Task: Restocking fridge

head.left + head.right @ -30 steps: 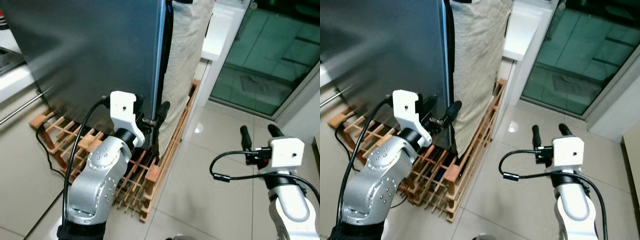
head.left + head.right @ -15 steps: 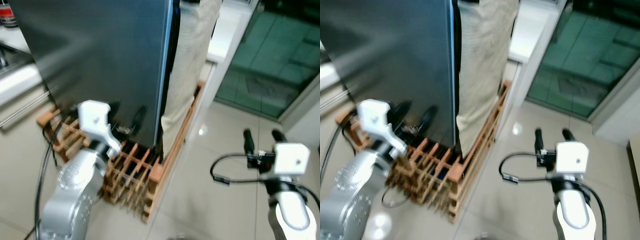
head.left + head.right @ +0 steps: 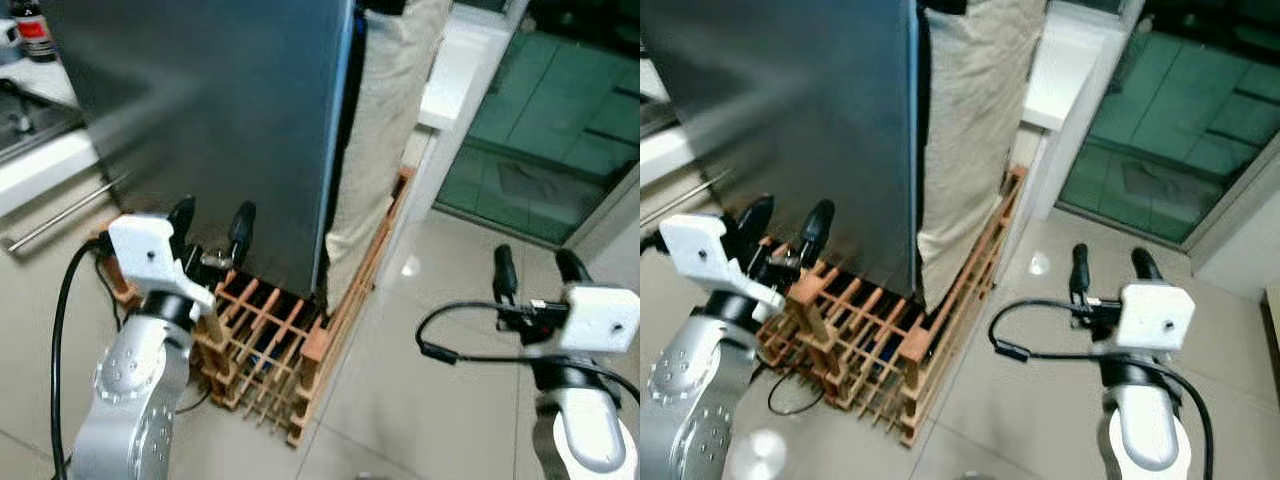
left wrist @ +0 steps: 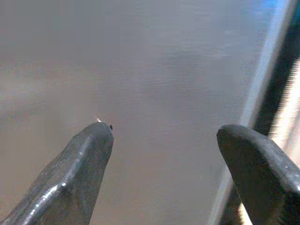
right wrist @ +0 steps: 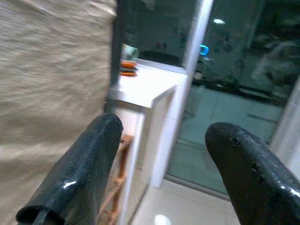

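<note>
The fridge's dark grey door [image 3: 220, 120] stands closed ahead, its right edge [image 3: 340, 130] running down beside a beige cloth [image 3: 385, 130]. My left gripper [image 3: 212, 215] is open and empty, held low against the door's face, well left of that edge. In the left wrist view the fingers [image 4: 91, 150] frame the plain grey panel [image 4: 164, 70], with the edge off to one side. My right gripper [image 3: 535, 262] is open and empty over the tiled floor to the right. Its wrist view looks past the cloth [image 5: 47, 70] toward a white ledge [image 5: 145, 89].
A wooden slatted rack [image 3: 270, 330] lies on the floor at the fridge's foot, under my left gripper. A counter with a metal rail [image 3: 60, 215] runs at the left. A white ledge [image 3: 450, 70] and glass door [image 3: 560, 120] stand at the right, with tiled floor [image 3: 420, 380] between.
My left gripper has swung left, from the fridge door's right edge to the middle of its face. The camera shifted. The right gripper stays open in much the same place.
</note>
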